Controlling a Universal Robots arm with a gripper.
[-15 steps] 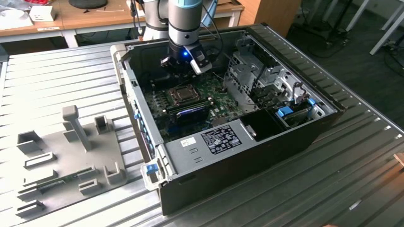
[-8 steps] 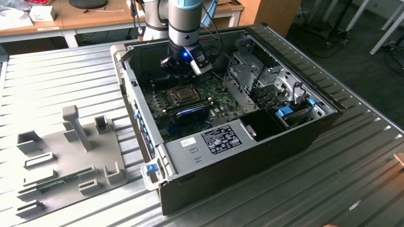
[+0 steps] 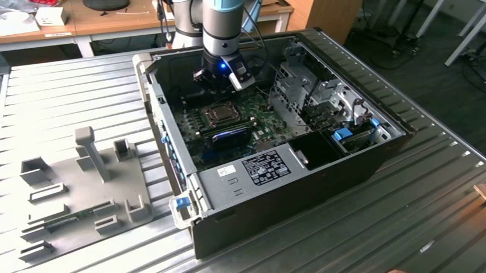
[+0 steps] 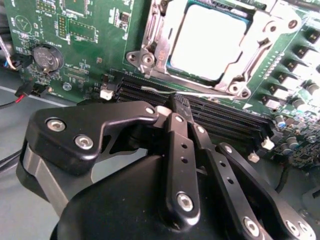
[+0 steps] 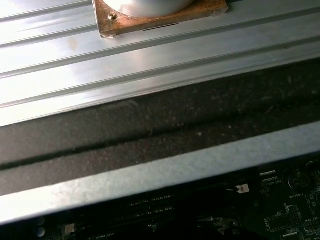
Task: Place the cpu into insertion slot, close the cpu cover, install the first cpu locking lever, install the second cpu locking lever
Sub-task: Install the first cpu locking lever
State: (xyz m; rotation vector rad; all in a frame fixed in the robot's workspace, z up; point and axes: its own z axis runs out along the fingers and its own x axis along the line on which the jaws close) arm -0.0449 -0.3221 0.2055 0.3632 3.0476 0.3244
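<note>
- At the exterior view's left, a grey tray (image 3: 85, 192) of holders lies on the ribbed table (image 3: 68, 94), well apart from me.
- Toward the middle of that frame stands the open computer case (image 3: 304, 190) with the green board (image 3: 258, 124) inside. My arm (image 3: 220, 34) drops straight down into it from the upper middle, wrist upright, and my gripper (image 3: 217, 88) points down at the board.
- The socket (image 3: 206, 114) sits just below my gripper in that frame, close by.
- In the second wrist view my gripper (image 4: 176, 106) has its fingers pressed together tip to tip, with nothing between them that I can see.
- Beneath my fingers and tips run the long black memory slots (image 4: 225, 119), and the socket is just ahead.
- A thin bright rod (image 4: 215, 94), which I take for a lever, runs along the socket's near edge, its long axis crosswise to my fingers. My tips are just beside it, but I cannot tell whether they touch it.
- Beyond the rod the chip (image 4: 210, 40) lies flat in the socket, with the metal frame (image 4: 260, 44) down around it. I judge it seated and covered.
</note>
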